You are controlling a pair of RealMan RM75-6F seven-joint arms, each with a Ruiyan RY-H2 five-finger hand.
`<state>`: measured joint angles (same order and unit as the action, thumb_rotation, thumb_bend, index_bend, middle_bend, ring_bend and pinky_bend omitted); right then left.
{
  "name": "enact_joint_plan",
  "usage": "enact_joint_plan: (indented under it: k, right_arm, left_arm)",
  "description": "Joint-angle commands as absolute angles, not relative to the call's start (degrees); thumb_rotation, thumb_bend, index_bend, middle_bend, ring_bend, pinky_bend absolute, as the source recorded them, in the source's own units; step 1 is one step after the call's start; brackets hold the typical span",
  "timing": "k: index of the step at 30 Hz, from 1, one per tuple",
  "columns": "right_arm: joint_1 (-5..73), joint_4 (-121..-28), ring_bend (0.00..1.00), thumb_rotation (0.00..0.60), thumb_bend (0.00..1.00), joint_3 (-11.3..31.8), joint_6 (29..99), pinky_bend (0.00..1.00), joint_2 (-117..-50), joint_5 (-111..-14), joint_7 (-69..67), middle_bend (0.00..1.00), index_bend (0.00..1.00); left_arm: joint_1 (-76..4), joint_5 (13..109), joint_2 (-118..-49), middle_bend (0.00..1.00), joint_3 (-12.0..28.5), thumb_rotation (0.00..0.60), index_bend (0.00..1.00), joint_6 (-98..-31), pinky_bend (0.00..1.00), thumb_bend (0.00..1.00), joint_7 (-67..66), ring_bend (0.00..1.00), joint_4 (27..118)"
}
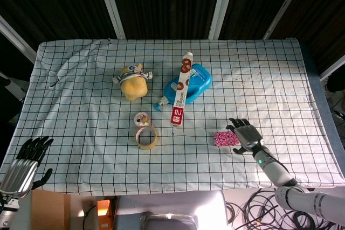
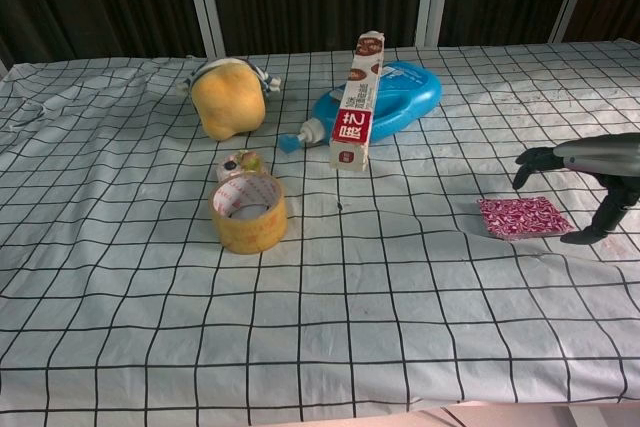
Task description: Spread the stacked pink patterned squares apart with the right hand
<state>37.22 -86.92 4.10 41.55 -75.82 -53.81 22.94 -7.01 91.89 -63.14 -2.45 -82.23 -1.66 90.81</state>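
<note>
The stacked pink patterned squares [image 1: 223, 139] [image 2: 523, 217] lie flat as one neat pile on the checked cloth, right of centre. My right hand [image 1: 246, 135] [image 2: 585, 179] hovers just to their right with fingers spread and arched above the pile's right edge, holding nothing. In the chest view one fingertip [image 2: 586, 236] reaches down to the cloth beside the pile. My left hand [image 1: 24, 165] hangs open off the table's front left corner, far from the squares.
A tape roll [image 1: 146, 137] [image 2: 249, 212] with a small round tin [image 1: 142, 118] behind it sits near the centre. A yellow plush toy [image 1: 132, 81], a blue bottle [image 1: 191, 83] and a long red-white box [image 1: 181, 90] lie further back. The table's right edge [image 1: 323, 127] is well away from the right hand.
</note>
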Motion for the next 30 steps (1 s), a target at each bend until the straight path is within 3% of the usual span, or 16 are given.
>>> enact_joint_plan:
  k: [1,30]
  right_arm:
    - [37.6,-87.1,0.00,0.600,0.19,3.9,41.7,0.05,-75.9,-53.3,22.9,0.00,0.21]
    - [40.8,-86.6,0.00,0.600,0.19,1.4,44.5,0.06,-78.6,-49.3,24.7,0.00,0.34]
  left_arm:
    - [-7.0,91.9,-63.2,0.04,-2.5,0.600,0.00,-82.3,0.00,0.38,-1.7,0.00,90.7]
    - [-7.1,91.9,-63.3,0.05,-2.6,0.600,0.00,-81.8,0.00,0.38,-2.2,0.00,90.8]
